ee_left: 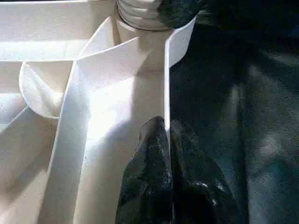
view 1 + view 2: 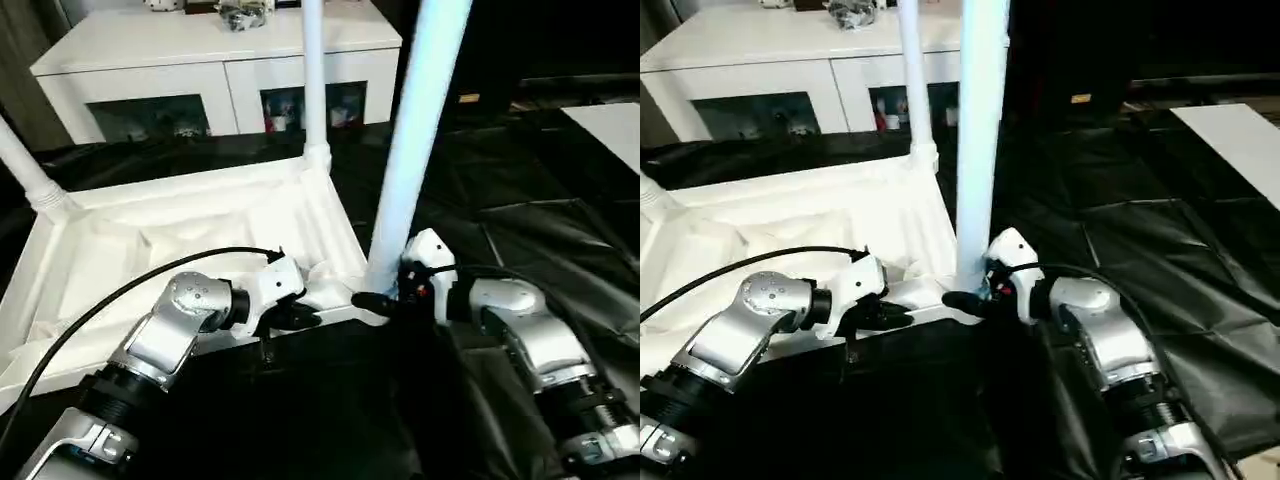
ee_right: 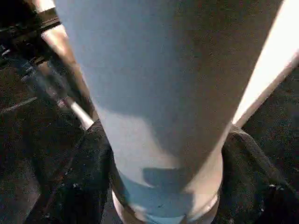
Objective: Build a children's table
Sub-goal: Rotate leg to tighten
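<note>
Silver forearms are filling the foreground w/ both grippers working at the near edge of the children's table (image 2: 190, 235), which is lying upside down, ribbed underside up, on black sheeting (image 2: 530, 190) across the floor.

Left gripper (image 2: 300, 318) is pinching the thin near rim wall of the top; in the left wrist view its fingers (image 1: 154, 154) are pressed together on that wall, one each side, prob. steadying the top. Right gripper (image 2: 375, 300) is sitting at the base of the near-right leg (image 2: 420, 120), which is standing upright in its corner socket. In the right wrist view black fingers (image 3: 84, 177) are flanking the leg base on both sides; whether they're actually gripping or just set around it I can't tell, since the contact is dark and blurred.

Progress, as a judgement: three legs are showing upright, namely the near-right one, the far-right leg (image 2: 314, 70) and the far-left leg (image 2: 25, 165). The fourth corner, near-left, is lying out of frame, so it's unclear if that leg is in. Near-right leg looks like the step in hand, likely being screwed tight. After that: any missing leg, then flipping the table onto its feet.

Further out, a white cabinet (image 2: 200, 60) w/ glass doors is standing against the back wall, and a white panel (image 2: 610, 125) is lying on the sheeting at far right.
</note>
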`<state>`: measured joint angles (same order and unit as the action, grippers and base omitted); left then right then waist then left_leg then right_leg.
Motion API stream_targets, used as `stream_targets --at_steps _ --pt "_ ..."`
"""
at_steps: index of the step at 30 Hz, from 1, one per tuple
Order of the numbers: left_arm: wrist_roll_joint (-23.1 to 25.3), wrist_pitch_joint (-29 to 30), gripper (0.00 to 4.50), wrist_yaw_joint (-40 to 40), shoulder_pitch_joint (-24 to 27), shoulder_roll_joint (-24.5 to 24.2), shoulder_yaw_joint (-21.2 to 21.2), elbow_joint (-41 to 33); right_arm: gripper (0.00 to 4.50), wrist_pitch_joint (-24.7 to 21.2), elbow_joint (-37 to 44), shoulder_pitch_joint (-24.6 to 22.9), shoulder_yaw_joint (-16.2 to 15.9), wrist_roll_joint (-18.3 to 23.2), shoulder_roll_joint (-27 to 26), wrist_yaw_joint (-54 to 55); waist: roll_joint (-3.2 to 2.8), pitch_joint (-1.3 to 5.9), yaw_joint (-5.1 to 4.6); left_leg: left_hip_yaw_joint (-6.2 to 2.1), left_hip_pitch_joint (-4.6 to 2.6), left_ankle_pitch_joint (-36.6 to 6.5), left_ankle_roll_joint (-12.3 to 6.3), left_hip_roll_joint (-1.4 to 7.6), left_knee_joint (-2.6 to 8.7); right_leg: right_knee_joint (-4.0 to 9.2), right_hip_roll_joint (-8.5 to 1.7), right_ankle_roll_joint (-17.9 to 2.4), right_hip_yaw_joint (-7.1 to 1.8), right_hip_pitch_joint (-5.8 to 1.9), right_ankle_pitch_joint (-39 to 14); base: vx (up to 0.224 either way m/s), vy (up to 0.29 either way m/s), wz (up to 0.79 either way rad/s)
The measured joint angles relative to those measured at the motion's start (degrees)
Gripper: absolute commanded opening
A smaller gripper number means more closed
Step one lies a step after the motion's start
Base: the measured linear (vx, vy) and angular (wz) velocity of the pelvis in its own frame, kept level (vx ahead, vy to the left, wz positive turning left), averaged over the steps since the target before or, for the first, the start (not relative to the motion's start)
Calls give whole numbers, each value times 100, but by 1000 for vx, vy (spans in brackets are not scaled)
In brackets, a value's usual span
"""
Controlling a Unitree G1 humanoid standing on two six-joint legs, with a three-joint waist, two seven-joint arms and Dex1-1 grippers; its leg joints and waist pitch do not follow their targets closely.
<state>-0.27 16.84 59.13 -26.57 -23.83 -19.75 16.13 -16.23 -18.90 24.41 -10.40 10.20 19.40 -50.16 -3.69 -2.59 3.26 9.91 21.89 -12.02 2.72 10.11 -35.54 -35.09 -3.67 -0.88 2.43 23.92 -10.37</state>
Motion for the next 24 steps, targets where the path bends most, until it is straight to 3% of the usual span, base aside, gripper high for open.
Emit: stream_targets --at_steps 4,6,12,20,21,24 --pt "68 264 0 -546 -216 443 98 332 272 -86 -270 58 339 -74 -516 1007 -2 3 -25 1 -14 -5 22 -2 -3 1 -3 -2 -3 -14 9 0 0 0" --pt "138 523 0 -1120 -525 916 199 840 272 -95 -633 230 663 -208 -1022 2103 -2 4 -47 2 -69 -6 27 -4 -4 6 -5 -3 -5 -64 10 0 0 0" --pt "159 956 0 -2071 -911 1611 339 1427 272 24 -1355 686 1009 -377 -1590 3779 -6 6 -130 4 -107 -8 28 -33 6 15 -47 21 4 -115 -4 0 0 0" --pt "273 860 0 -2506 -1159 1839 354 1856 272 514 -2327 1226 1278 -484 -1932 4538 -13 11 -166 4 -97 -7 26 -45 6 25 -68 39 15 -116 -15 0 0 0" --pt "273 846 0 -2506 -1159 1835 354 1858 307 577 -2358 1225 1289 -494 -1939 4520 -12 11 -165 4 -96 -8 26 -45 6 26 -68 39 15 -116 -15 0 0 0" --pt "261 820 0 -2485 -1152 1789 353 1837 344 698 -2322 1174 1339 -488 -1934 4275 -12 10 -164 4 -86 -7 25 -45 7 27 -69 38 15 -107 -14 0 0 0"
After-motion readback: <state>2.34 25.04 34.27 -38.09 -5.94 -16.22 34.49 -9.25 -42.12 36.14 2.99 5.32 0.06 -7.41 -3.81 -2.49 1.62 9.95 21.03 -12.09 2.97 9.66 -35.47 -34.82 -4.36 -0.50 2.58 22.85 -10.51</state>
